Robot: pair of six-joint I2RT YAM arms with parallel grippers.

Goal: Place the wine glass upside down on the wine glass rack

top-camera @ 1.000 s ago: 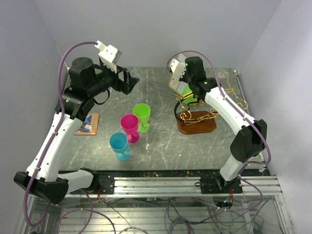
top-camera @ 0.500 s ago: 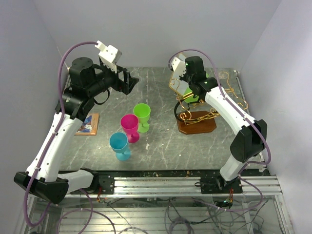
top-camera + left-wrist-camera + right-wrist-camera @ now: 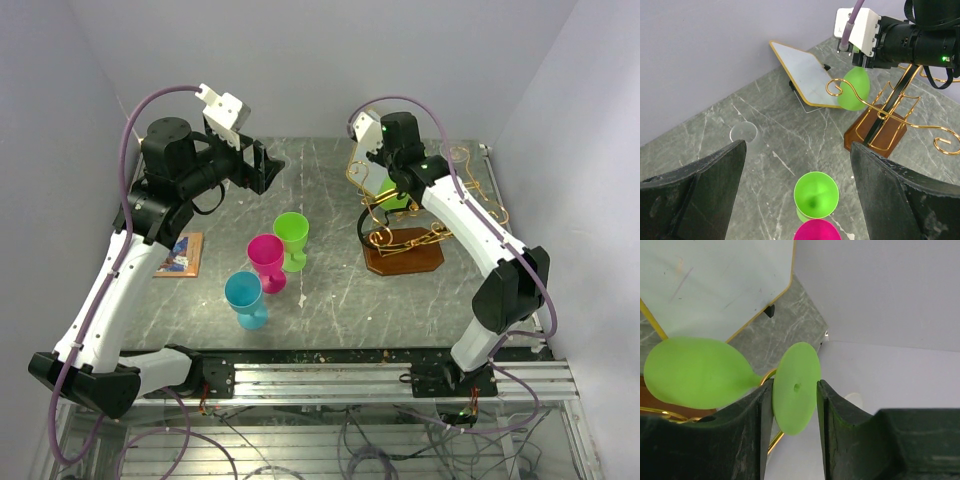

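Right wrist view: the green wine glass (image 3: 695, 372) hangs inverted, bowl down and foot up, at the wine glass rack (image 3: 404, 252). A gold wire curl passes just under the foot, which looks to be what carries it. The right end effector (image 3: 795, 385) has its fingers (image 3: 765, 430) apart, one on each side of the foot disc. Cannot tell whether they press on its rim or stand just off it. Judgement: this is the release step; the glass is placed and the hold is coming off.

Left wrist view: the left end effector (image 3: 797, 150) is wide apart, holding nothing, raised above the worktop (image 3: 330, 330). Judgement: it is parked to stay out of the right arm's way. Behind the rack leans the white gold-edged panel (image 3: 802, 72).

Top external view: three more glasses stand upright mid-worktop: the green one (image 3: 292, 232), pink (image 3: 266, 255), and blue (image 3: 244, 292).

Change against a second ago:
- The right wrist sits slightly higher and farther back above the rack.
- More of the hung glass shows below it.
- The left arm and the three standing glasses are in the same positions.
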